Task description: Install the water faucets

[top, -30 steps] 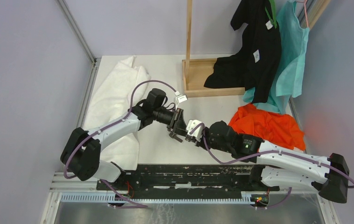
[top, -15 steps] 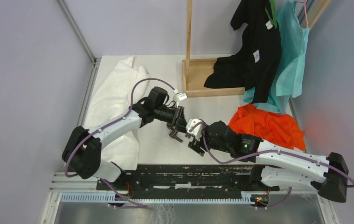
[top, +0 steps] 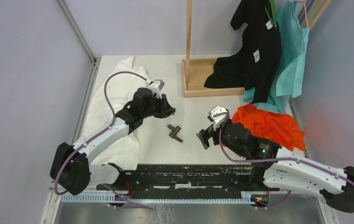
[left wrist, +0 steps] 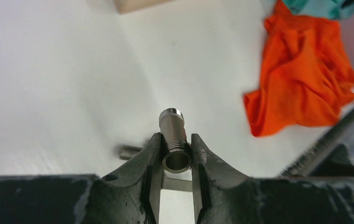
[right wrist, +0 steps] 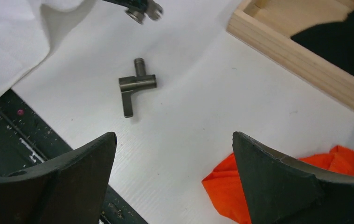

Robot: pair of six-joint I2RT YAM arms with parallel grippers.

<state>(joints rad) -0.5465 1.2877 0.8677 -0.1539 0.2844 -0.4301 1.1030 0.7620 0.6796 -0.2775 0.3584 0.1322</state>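
A short threaded metal water faucet fitting point(left wrist: 172, 125) is clamped between the fingers of my left gripper point(left wrist: 175, 142), which hangs shut on it above the table, left of centre point(top: 168, 111). The other water faucet piece, a dark T-shaped fitting point(top: 175, 133), lies flat on the white table between the two arms; the right wrist view has it ahead and to the left point(right wrist: 135, 86). My right gripper point(top: 204, 137) stands wide open and empty to the right of that fitting point(right wrist: 172, 135), apart from it.
A crumpled orange cloth point(top: 268, 126) lies just right of the right gripper. A white cloth point(top: 116, 100) lies under the left arm. At the back, a wooden stand base point(top: 203, 79) holds hanging black and teal garments point(top: 263, 46). A black rail point(top: 189, 175) runs along the near edge.
The two grippers have drawn apart. The right one opened wide and backed off to the right. The left one pulled back and left with the short fitting. The T-shaped fitting stayed on the table.
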